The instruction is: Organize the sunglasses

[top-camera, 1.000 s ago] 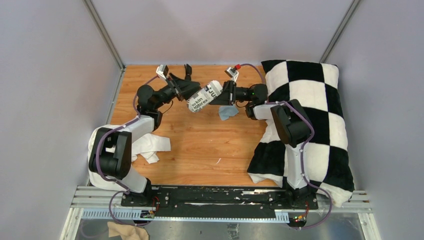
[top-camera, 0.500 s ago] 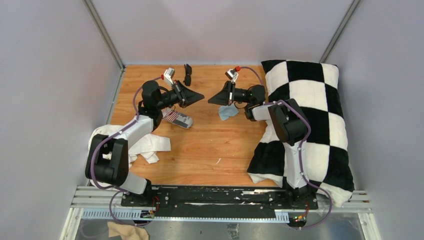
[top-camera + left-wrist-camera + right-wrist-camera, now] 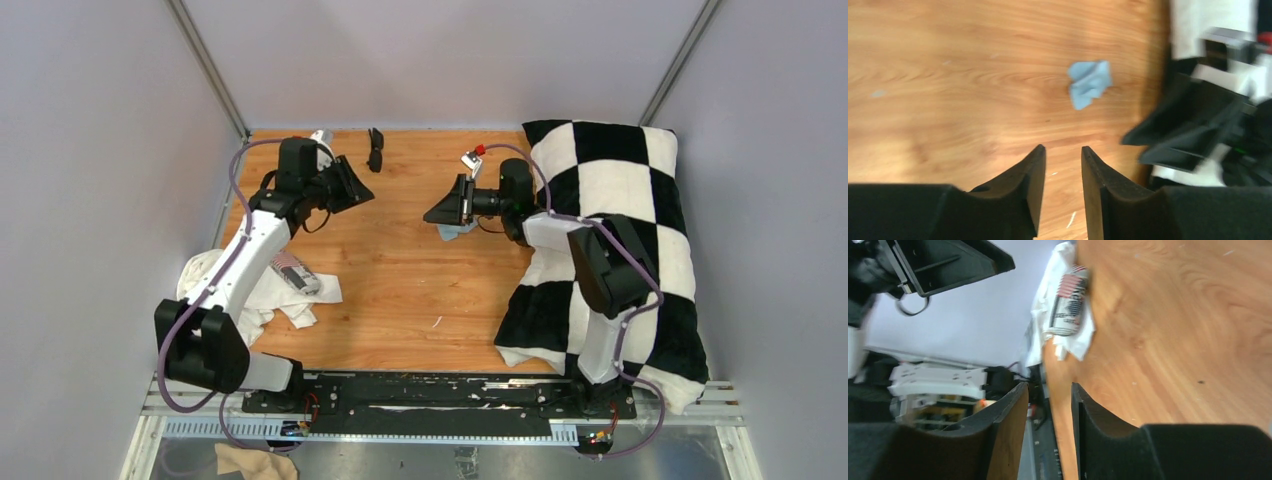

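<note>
The black folded sunglasses (image 3: 375,150) lie at the back edge of the wooden table (image 3: 400,290). No gripper touches them. My left gripper (image 3: 366,192) hangs just to their near left, its jaws a little apart and empty (image 3: 1063,149). My right gripper (image 3: 430,214) points left over the light-blue cloth (image 3: 457,231), its jaws a little apart and empty (image 3: 1049,386). The cloth also shows in the left wrist view (image 3: 1090,84). The striped tan-grey case (image 3: 293,275) lies on a white cloth at the left, and it shows in the right wrist view (image 3: 1068,302).
A crumpled white cloth (image 3: 300,295) lies by the left arm. A black-and-white checked pillow (image 3: 620,230) covers the table's right side, under the right arm. Grey walls close in the back and both sides.
One second ago the case was held up between both grippers. It dropped to the table and now lies on the white cloth. Both grippers have drawn apart, the left one toward the left.
</note>
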`<state>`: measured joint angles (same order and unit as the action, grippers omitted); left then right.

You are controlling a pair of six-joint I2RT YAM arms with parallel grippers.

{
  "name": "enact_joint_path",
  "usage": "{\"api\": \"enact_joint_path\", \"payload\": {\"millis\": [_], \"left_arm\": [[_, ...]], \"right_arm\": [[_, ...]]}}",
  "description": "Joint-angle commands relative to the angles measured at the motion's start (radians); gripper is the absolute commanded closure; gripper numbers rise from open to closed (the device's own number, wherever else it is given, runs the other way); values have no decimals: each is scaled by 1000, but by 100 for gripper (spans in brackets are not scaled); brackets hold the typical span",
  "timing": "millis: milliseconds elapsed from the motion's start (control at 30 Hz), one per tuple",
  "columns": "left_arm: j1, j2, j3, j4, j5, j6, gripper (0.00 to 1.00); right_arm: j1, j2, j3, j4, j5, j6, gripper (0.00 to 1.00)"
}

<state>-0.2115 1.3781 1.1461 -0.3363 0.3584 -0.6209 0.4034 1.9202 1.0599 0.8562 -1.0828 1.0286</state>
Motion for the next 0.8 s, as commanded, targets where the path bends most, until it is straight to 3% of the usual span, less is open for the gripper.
{"api": "enact_joint_path", "payload": {"millis": [0, 167, 367, 467, 500, 767], "left_arm": [[4, -3, 42, -403, -378, 106, 55], [36, -33, -8, -510, -606, 56, 42], [190, -124, -140, -541, -585, -18, 40], [208, -153, -176, -563, -640, -63, 18], [208, -156, -184, -563, -656, -75, 16], [208, 13, -158, -554, -680, -92, 13]], "right_arm": [[5, -142, 57, -688, 188, -514, 54], [12, -240, 41, -905, 309, -657, 44], [14, -286, -23, -942, 317, -683, 42], [16, -281, -35, -930, 307, -679, 42], [19, -277, -37, -925, 303, -677, 42], [39, -254, -20, -908, 284, -665, 42]]}}
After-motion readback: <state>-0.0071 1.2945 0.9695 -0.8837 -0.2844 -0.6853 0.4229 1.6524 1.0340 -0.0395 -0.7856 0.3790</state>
